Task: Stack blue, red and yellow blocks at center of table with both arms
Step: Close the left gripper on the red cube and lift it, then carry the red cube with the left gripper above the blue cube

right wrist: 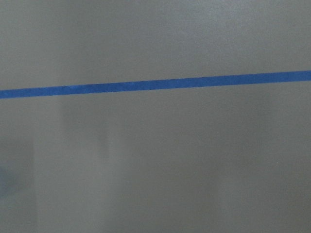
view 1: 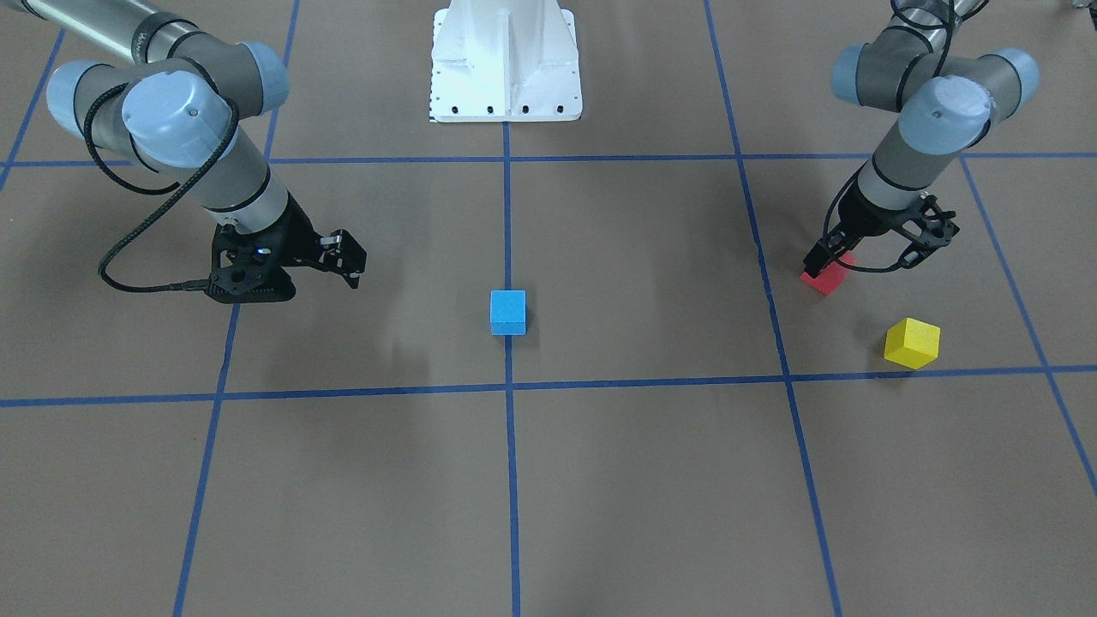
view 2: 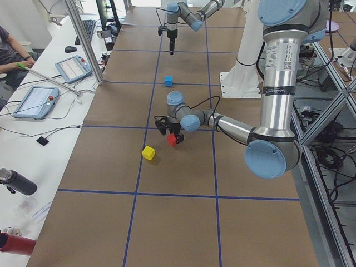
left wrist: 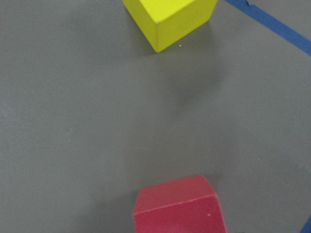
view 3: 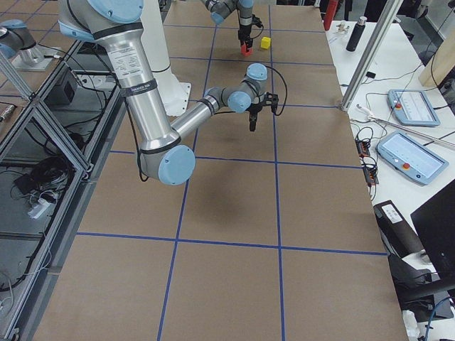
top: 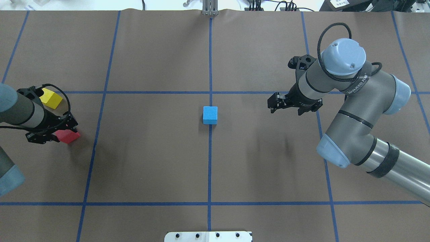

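Blue block [top: 210, 115]: sits flat on the centre tape line [top: 209, 161], mid-table, nothing on it. I take it as the base of the stack.

Red block [top: 68, 136]: far out on my left side, at the tips of my left gripper [view 1: 823, 260], which is down on it. I cannot tell from any view whether the fingers are clamped on it or only around it, nor whether it is off the paper. In the wrist view it fills the bottom edge.

Yellow block [top: 51, 98]: near the red, apart from it, on the far side from me.

Right gripper [top: 270, 105]: fingers apart, holding nothing, hanging over bare table on my right of the blue block, well apart from it.

Step in hand, as I judge it: picking the red block with the left arm; second layer not yet placed.

Next move calls for:
- a firm, confirmed grip
- a straight lift, so the yellow is not nudged
- travel to centre
- squaring red over blue before lowering
- the right arm kept out of that path
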### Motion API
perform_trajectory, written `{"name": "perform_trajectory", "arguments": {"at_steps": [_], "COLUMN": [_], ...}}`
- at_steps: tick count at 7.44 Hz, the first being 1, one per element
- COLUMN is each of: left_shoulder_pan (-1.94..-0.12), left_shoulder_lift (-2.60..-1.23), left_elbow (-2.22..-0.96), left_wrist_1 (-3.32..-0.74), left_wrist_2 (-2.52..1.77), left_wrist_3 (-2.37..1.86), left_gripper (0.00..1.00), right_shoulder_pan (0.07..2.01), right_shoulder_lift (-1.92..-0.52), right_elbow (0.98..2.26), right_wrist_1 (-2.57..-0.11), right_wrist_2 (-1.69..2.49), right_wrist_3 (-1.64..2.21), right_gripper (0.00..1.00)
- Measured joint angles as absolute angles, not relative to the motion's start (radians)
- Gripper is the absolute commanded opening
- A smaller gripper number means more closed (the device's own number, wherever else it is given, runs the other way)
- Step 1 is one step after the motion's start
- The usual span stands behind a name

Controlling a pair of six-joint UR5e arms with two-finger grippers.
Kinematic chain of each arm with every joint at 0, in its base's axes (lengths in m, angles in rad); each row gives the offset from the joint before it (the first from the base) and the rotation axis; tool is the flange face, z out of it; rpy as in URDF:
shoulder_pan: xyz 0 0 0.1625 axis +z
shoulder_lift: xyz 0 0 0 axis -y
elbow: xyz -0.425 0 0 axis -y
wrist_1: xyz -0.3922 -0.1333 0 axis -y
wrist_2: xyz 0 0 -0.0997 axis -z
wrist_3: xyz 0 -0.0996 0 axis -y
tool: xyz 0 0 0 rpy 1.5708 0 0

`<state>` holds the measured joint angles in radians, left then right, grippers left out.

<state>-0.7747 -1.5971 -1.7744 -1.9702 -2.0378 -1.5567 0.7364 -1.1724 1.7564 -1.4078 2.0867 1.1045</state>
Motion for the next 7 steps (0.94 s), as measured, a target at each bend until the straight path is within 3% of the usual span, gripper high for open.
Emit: {"name": "perform_trajectory", "arguments": {"at_steps": [4, 7], "left_shoulder_pan": [-0.778, -0.728], "left_shoulder_lift": [-1.647, -2.028], "left_elbow": [-1.904, -1.967], "left_wrist_1": [-1.884, -1.451], "left_wrist_2": [-2.057, -2.045], "left_wrist_3": [-1.551, -1.484], "left_gripper": [0.00, 0.00], "right_shoulder_pan": [0.743, 0.804], "right_shoulder_lift": [-1.184, -1.314], "right_elbow": [1.769, 1.846], "right_wrist_1": [-1.407, -1.407], "right_wrist_2": [2.087, 2.101], "right_wrist_3": [1.101, 0.958], "right_gripper": [1.00, 1.00]}}
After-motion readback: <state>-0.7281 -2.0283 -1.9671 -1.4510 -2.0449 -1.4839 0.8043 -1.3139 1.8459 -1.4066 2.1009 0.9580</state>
